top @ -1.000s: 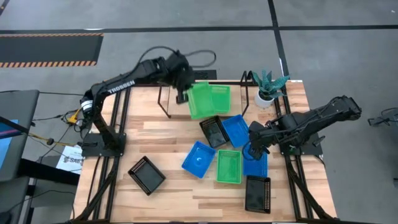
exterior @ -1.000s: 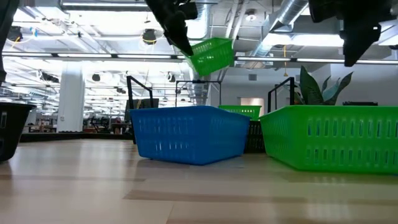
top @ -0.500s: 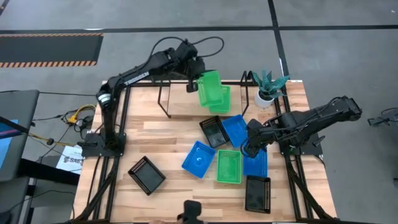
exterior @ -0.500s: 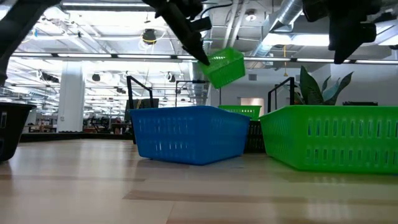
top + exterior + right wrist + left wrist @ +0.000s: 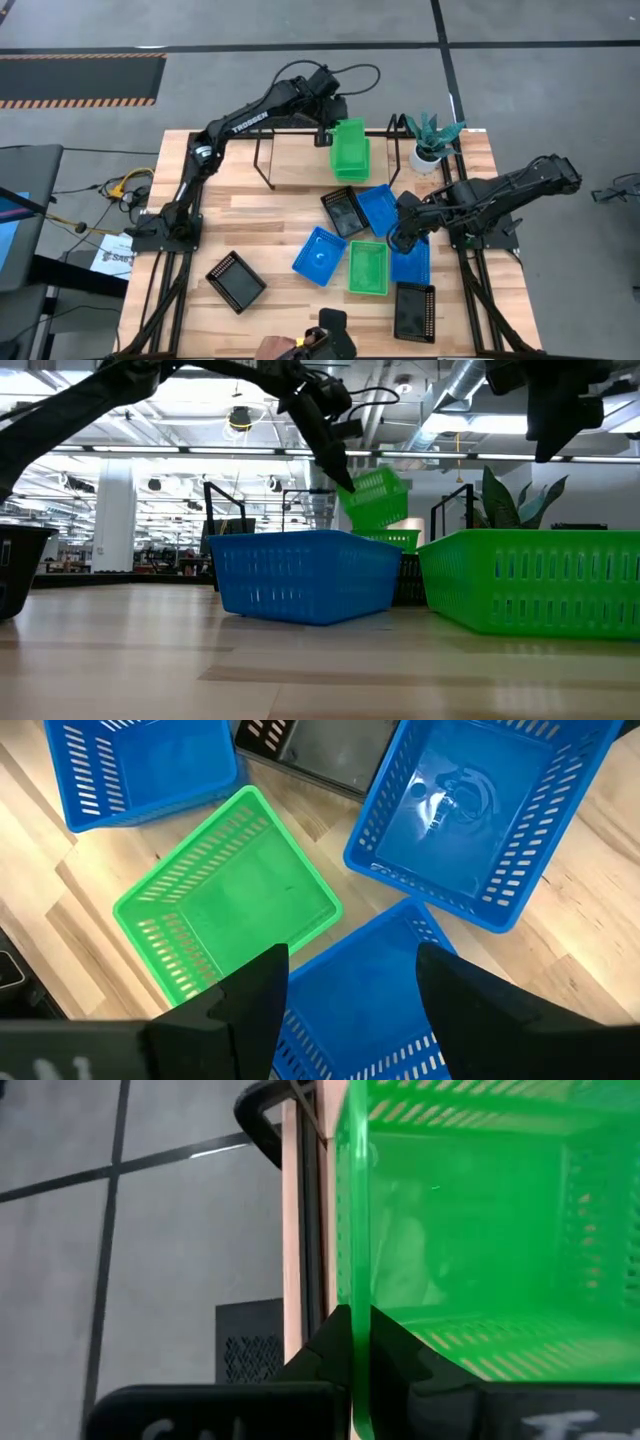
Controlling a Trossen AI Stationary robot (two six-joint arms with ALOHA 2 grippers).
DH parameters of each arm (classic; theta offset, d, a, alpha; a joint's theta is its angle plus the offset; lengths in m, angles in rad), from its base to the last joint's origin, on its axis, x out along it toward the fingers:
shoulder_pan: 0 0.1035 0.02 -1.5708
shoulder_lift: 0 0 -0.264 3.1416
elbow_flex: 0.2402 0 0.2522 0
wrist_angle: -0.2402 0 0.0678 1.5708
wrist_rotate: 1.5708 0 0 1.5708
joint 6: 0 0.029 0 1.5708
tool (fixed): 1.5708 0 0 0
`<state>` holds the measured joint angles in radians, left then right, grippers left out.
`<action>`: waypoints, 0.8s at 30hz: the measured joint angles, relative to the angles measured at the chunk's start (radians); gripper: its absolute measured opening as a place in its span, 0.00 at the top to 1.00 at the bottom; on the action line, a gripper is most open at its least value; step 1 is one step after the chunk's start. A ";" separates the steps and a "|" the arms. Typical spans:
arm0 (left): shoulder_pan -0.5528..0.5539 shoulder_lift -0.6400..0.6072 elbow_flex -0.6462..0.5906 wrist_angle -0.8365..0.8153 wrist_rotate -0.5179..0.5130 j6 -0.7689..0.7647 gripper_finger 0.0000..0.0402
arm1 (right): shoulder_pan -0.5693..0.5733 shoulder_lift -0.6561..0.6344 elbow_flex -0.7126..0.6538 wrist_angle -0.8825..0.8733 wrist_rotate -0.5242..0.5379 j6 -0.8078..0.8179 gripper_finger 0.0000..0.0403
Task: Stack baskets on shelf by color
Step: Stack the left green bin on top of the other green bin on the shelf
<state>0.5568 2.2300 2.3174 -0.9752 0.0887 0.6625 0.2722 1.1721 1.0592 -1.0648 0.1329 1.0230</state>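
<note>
Two hands are at work over the tabletop (image 5: 250, 215). At the far edge, the left hand (image 5: 327, 135) pinches the rim of a green basket (image 5: 349, 147), carried tilted in the air above the shelf (image 5: 262, 160); right under it a second green basket (image 5: 357, 166) sits on the shelf, its edge showing past the held one. In the low view the held basket (image 5: 375, 498) hangs slanted over the shelved one (image 5: 392, 539), with a thin gap between them. Beside that hand, toward the right arm, stands a potted plant (image 5: 431, 138) near the tabletop's corner.

The right hand (image 5: 401, 238) hovers with fingers spread over a cluster of baskets, straddling the far end of a blue basket (image 5: 350, 990) directly below it. Just beyond it lie a green basket (image 5: 228, 908), another blue basket (image 5: 478, 810) and a third blue one (image 5: 140, 760), packed edge to edge with little bare wood between. A black basket (image 5: 345, 211) touches that cluster; another (image 5: 414, 311) lies nearer the front edge.

Open wood spreads on the left arm's side, where one black basket (image 5: 235, 279) sits alone. Grey floor surrounds the tabletop; the low view shows a hall with ceiling ducts.
</note>
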 joint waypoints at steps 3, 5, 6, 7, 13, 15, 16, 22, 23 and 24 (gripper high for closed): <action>0.000 -0.001 -0.008 -0.003 0.006 0.005 1.00 | 0.000 0.000 0.000 0.001 0.000 -0.009 0.39; 0.000 -0.001 -0.008 -0.002 0.017 0.004 1.00 | 0.000 0.000 0.000 0.000 0.001 -0.011 0.39; 0.000 -0.001 -0.008 -0.001 0.026 0.004 1.00 | 0.000 0.000 0.000 0.000 0.003 -0.011 0.39; 0.000 -0.001 -0.008 -0.001 0.034 0.005 1.00 | 0.000 0.000 0.000 0.000 0.009 -0.011 0.39; -0.014 -0.001 -0.008 -0.005 0.037 0.027 1.00 | 0.000 0.000 0.000 0.001 0.026 -0.011 0.39; -0.017 -0.001 -0.008 -0.019 0.037 0.043 1.00 | 0.000 0.000 0.000 0.001 0.026 -0.011 0.39; -0.019 -0.001 -0.008 -0.021 0.037 0.053 1.00 | 0.000 0.000 0.000 0.001 0.027 -0.011 0.39; -0.029 -0.001 -0.008 -0.026 0.057 0.070 1.00 | 0.000 0.000 0.000 0.001 0.026 -0.011 0.39; -0.029 -0.001 -0.008 -0.021 0.057 0.070 1.00 | 0.000 0.000 0.000 0.001 0.026 -0.011 0.39; -0.030 -0.001 -0.008 -0.019 0.060 0.069 1.00 | 0.000 0.000 0.000 0.001 0.026 -0.011 0.39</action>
<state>0.5268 2.2288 2.3093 -0.9947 0.1490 0.7319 0.2722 1.1721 1.0592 -1.0641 0.1593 1.0119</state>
